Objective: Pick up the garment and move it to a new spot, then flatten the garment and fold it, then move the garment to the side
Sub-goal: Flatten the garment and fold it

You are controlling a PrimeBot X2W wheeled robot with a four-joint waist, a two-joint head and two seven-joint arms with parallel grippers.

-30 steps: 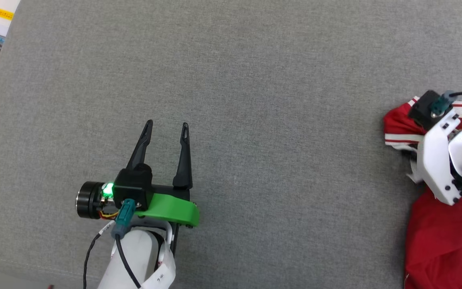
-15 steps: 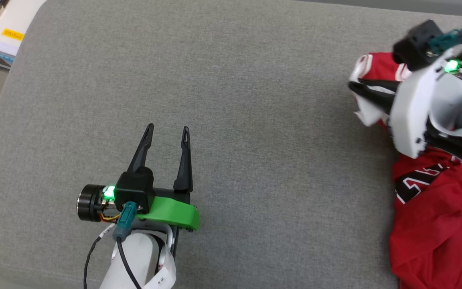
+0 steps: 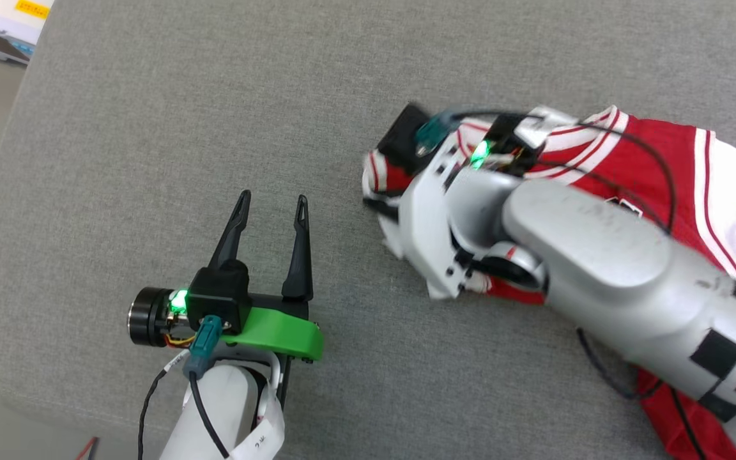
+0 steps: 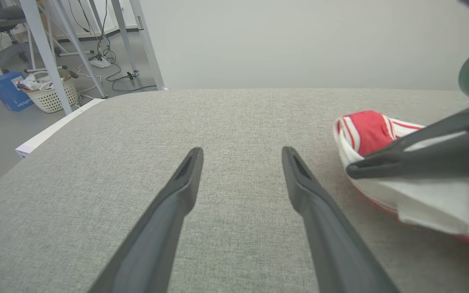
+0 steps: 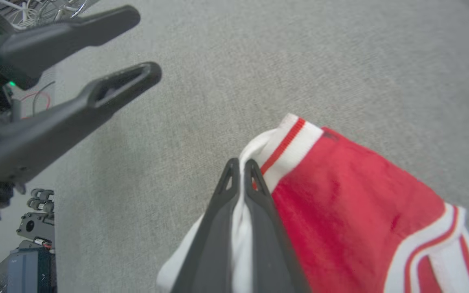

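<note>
**Left fingers wide, right fingers pinched on the garment**

Off the left edge of the grey cushion (image 3: 214,96), the left wrist view shows the floor with a white basket (image 4: 49,95), a blue box (image 4: 6,91) and slanted metal legs (image 4: 43,53).

The left gripper (image 3: 273,196) sits over the cushion's near-left part, close to the near edge. Its two fingers stand wide apart with nothing between them and point toward the far edge. A green light glows at its base, above a green bracket (image 3: 278,332).

Just right of it, about midway along the cushion, is the right gripper (image 5: 241,162). Its fingers point left toward the left gripper, tips together. The right wrist view shows them pressed together with a fold of white cloth caught between them, next to a white band with a red stripe. The pale forearm (image 3: 598,255) behind it runs down toward the near right and covers much of the cloth.

The garment (image 3: 649,153) lies on the cushion's right part. It runs from the pinched end at the middle out to the right, red with white panels and red-and-white striped trim. In the left wrist view the bunched end is held up above the cushion, short of the far edge. How much of it is lifted I cannot tell.
</note>
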